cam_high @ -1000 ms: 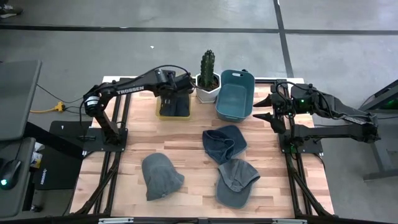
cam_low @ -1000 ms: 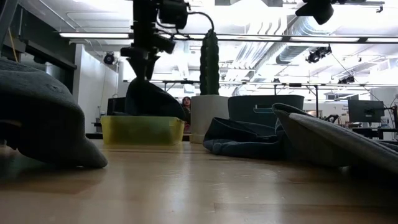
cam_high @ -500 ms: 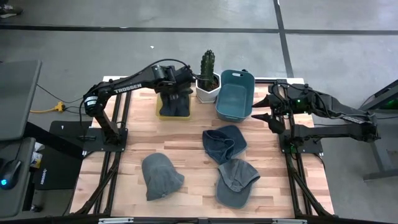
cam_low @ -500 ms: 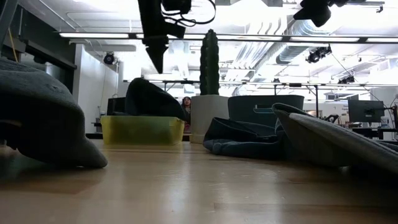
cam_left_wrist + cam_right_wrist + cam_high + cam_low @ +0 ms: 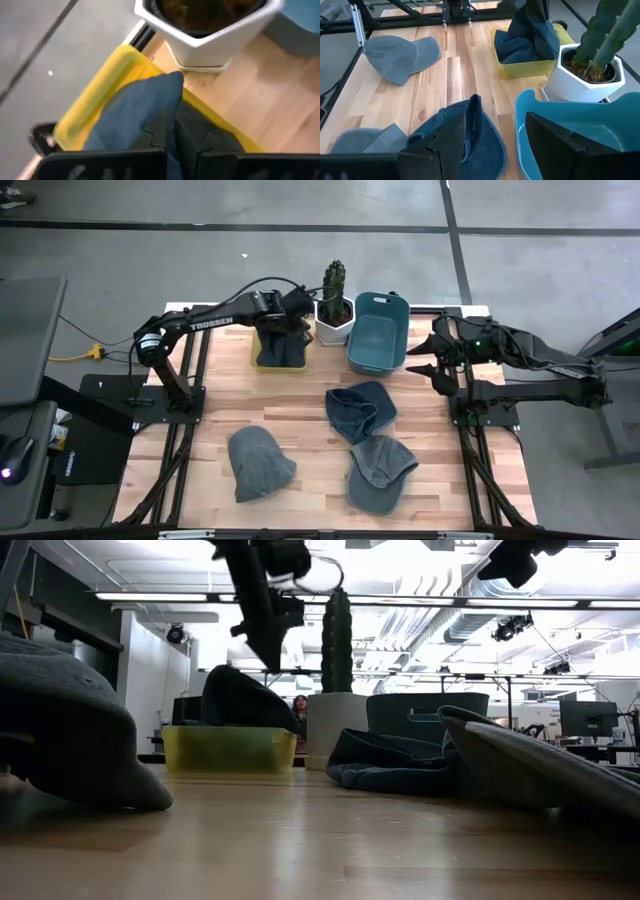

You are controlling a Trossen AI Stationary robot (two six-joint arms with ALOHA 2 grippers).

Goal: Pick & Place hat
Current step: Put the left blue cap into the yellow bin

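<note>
The left gripper (image 5: 291,320) hangs above the yellow bin (image 5: 262,363) at the far side of the counter (image 5: 300,442), its fingers (image 5: 192,131) pressed together with nothing between them. Directly below it a dark blue hat (image 5: 281,352) lies heaped in the bin; in the low view the hat (image 5: 243,700) rises above the bin's rim (image 5: 228,748), with the gripper (image 5: 270,658) clear of it and tilted. In the left wrist view the hat's blue cloth (image 5: 135,115) shows just past the closed fingertips, draped over the yellow wall (image 5: 95,97).

Just beside this gripper, on the side toward the other arm, stands a cactus (image 5: 333,284) in a white pot (image 5: 334,325), and beyond that a teal tub (image 5: 378,333).

The right gripper (image 5: 425,354) waits at the counter's right edge, next to the teal tub, its fingers spread wide and empty.

Three more hats lie on the counter, well apart from the left gripper and nearer the front edge: a dark blue hat (image 5: 360,410) in the middle, a grey cap (image 5: 380,470) just in front of it, touching it, and another grey cap (image 5: 259,462) off to the left arm's side. The right wrist view shows the blue one (image 5: 465,132) close ahead of that arm's fingers.
</note>
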